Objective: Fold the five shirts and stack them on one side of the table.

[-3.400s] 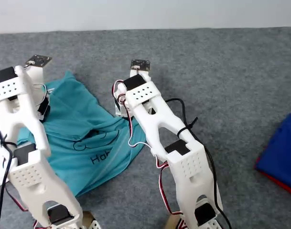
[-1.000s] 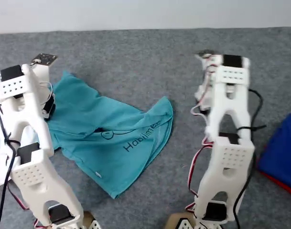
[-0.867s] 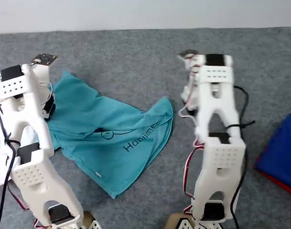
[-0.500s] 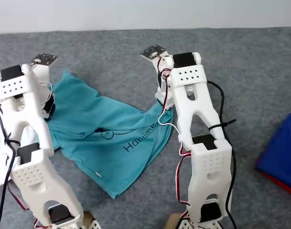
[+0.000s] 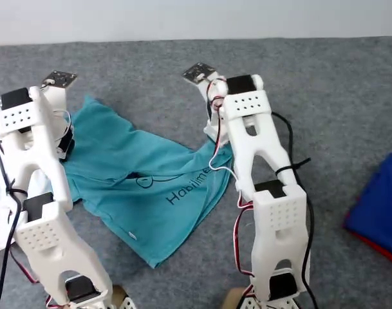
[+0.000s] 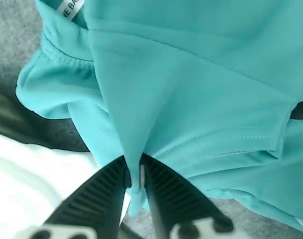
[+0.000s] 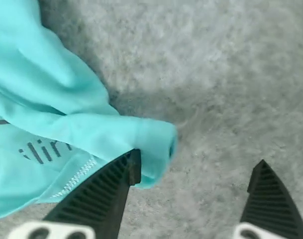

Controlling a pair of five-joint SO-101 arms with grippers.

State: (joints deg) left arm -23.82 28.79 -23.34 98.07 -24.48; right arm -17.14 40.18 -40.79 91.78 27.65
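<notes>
Looks already under way. Left hand (image 6: 134, 172) clamped on a ridge of the teal shirt (image 5: 144, 174), right hand (image 7: 198, 162) spread wide at its loose corner. Crumpled on the tabletop (image 5: 311, 84) between both hands; no fold yet, its stacking still ahead.

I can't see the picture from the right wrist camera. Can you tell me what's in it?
The robot's open right hand hangs just above a grey table, with one finger at the rolled-over corner of a teal shirt. The other finger is out over bare table, away from the shirt.
</notes>
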